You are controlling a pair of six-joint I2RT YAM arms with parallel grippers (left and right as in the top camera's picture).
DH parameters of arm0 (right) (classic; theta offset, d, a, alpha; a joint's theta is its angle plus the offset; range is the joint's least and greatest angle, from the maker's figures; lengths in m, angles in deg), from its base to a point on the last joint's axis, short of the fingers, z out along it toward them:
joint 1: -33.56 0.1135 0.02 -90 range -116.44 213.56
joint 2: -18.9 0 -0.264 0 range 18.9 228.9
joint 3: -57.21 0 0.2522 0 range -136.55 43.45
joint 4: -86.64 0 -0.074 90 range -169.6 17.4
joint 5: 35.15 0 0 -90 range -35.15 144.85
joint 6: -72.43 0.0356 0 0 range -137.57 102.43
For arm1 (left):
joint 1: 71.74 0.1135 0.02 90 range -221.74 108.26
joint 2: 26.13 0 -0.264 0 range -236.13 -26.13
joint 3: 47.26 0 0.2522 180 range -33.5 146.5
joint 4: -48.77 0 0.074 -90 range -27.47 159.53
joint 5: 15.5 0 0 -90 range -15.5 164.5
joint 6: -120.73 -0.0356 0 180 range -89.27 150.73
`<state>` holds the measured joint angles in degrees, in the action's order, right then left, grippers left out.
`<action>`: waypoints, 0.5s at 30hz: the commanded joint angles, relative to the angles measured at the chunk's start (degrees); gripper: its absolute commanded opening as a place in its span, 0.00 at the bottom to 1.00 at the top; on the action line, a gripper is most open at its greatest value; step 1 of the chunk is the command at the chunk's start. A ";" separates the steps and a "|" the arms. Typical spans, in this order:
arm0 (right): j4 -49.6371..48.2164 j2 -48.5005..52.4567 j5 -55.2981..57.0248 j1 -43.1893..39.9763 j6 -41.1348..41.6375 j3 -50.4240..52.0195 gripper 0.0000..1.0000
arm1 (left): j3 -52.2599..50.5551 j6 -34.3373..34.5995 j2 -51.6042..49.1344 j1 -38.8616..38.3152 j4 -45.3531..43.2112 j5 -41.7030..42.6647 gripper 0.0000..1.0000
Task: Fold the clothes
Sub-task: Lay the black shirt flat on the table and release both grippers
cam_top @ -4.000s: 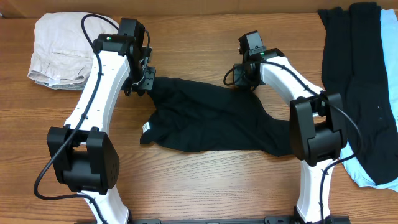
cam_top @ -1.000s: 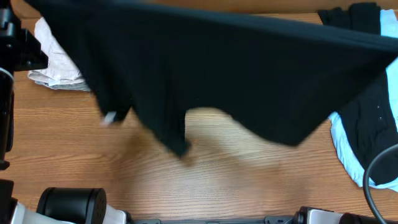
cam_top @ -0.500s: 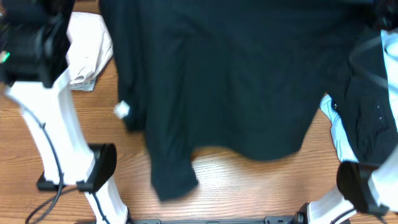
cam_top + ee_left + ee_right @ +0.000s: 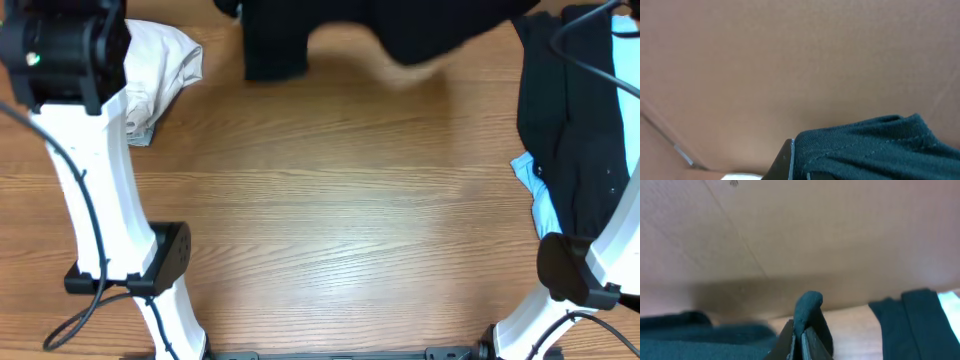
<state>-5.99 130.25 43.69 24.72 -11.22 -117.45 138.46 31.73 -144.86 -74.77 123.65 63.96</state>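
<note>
A black garment point(image 4: 380, 30) hangs at the far edge of the table, mostly out of the overhead view, its lower hem blurred. My left gripper point(image 4: 795, 165) is shut on a black hem point(image 4: 865, 145) of it. My right gripper point(image 4: 799, 337) is shut on another pinched fold point(image 4: 807, 307) of the same black garment. Neither set of fingers shows in the overhead view; only the white arms point(image 4: 90, 190) do.
A pale beige garment point(image 4: 160, 60) lies crumpled at the far left. A black garment point(image 4: 570, 130) over a light-blue one point(image 4: 535, 195) lies along the right edge. A brown cardboard wall point(image 4: 790, 60) stands behind the table.
Both arms have swung the black garment up and away toward the far edge; a second ago it covered most of the overhead view, now only its lower part shows at the top.
</note>
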 commanded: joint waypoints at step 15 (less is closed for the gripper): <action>7.41 5.46 -1.01 -1.79 -0.79 33.09 0.04 | -14.86 6.49 -9.07 2.27 35.69 1.64 0.04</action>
<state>1.22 136.90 41.09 24.70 -11.39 -87.01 126.74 35.34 -151.84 -74.68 159.02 67.43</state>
